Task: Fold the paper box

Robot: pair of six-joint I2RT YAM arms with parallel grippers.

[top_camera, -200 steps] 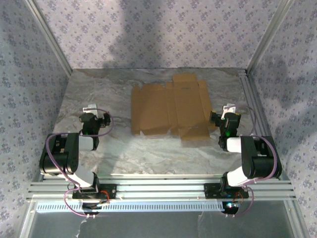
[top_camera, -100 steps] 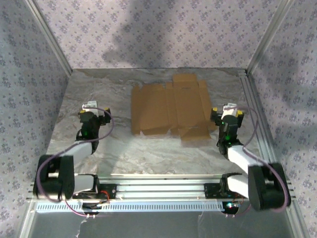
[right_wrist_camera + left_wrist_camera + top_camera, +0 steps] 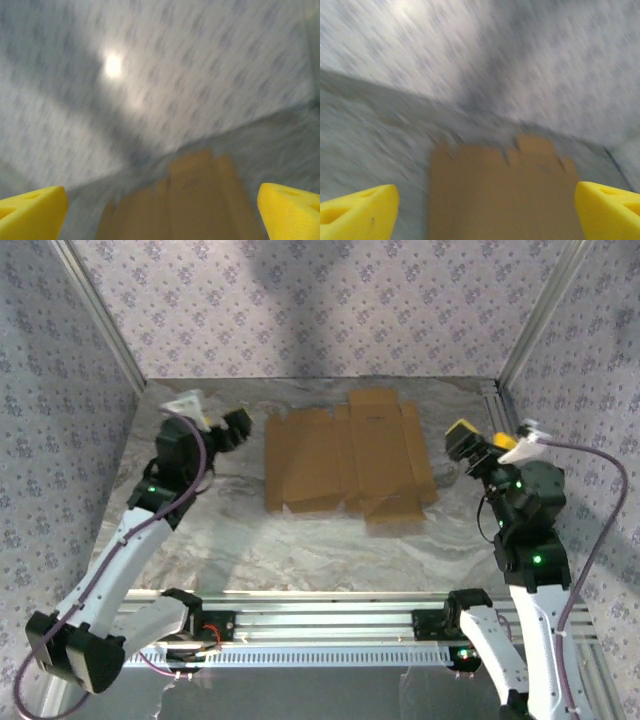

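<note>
Progress is nil: paper box lies flat, wholly unfolded, between left claw and right claw, both spread and empty.

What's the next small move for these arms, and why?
Probably lower the left pincer toward the left edge panel of the cardboard. The cardboard lies flat and unfolded on the table. Both the left and the right pincer are open and flank it without touching, so a panel must be reached before any crease can be lifted.
</note>
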